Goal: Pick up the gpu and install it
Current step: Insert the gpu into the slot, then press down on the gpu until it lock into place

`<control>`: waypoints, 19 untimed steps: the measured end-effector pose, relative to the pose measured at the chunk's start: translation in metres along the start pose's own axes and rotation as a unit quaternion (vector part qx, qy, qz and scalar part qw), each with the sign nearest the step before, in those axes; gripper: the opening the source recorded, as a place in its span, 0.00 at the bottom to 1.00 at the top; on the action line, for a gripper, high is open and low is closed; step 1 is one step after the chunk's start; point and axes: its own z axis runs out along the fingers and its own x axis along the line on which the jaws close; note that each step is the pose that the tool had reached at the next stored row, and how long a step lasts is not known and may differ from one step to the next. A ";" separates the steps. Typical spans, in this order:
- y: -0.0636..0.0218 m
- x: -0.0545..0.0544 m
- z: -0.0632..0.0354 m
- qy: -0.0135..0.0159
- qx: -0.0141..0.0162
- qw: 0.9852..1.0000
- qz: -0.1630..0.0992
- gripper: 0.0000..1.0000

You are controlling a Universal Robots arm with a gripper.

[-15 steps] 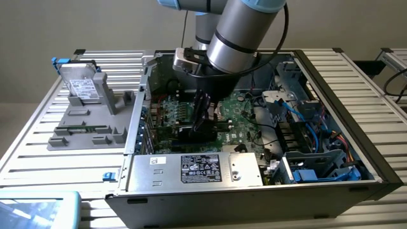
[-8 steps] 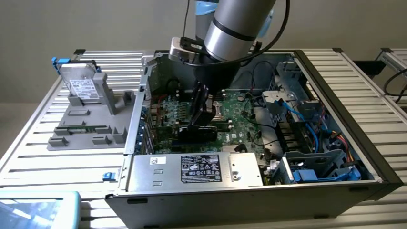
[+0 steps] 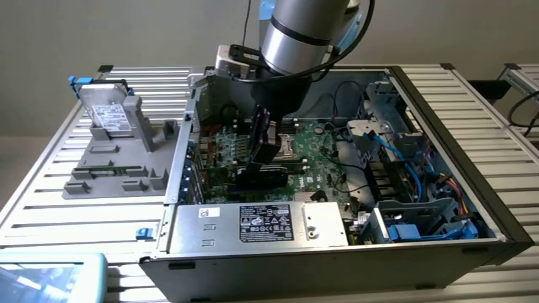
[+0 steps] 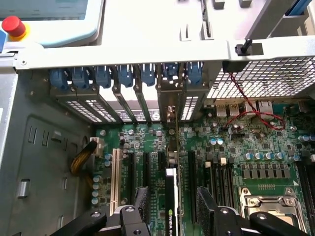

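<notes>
The gpu (image 4: pixel 171 196) stands on edge in an expansion slot of the green motherboard (image 4: pixel 246 142), its black cooler edge with a white label facing the wrist camera. Its silver end bracket (image 4: pixel 170 101) lines up with the case's rear slot openings. My gripper (image 4: pixel 172 204) straddles the card and is open, with one black finger (image 4: pixel 141 201) on either side and a gap to the card on both. In the exterior view the gripper (image 3: pixel 259 165) reaches straight down into the open computer case (image 3: pixel 438 126), over the motherboard (image 3: pixel 316 164).
A silver hard drive with a white label (image 3: pixel 110 113) leans in a grey fixture (image 3: pixel 118 164) at the exterior view's left. The power supply (image 3: pixel 261 224) fills the case front, with blue cables and a drive cage (image 3: pixel 421 221) to its right. The CPU socket (image 4: pixel 268 204) lies beside the gripper.
</notes>
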 end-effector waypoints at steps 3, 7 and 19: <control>0.0000 0.000 -0.0001 0.000 0.000 1.000 0.000 0.53; 0.0000 0.000 -0.0002 0.000 0.000 1.000 0.000 0.53; 0.0006 0.000 -0.0001 0.000 0.001 1.000 0.000 0.32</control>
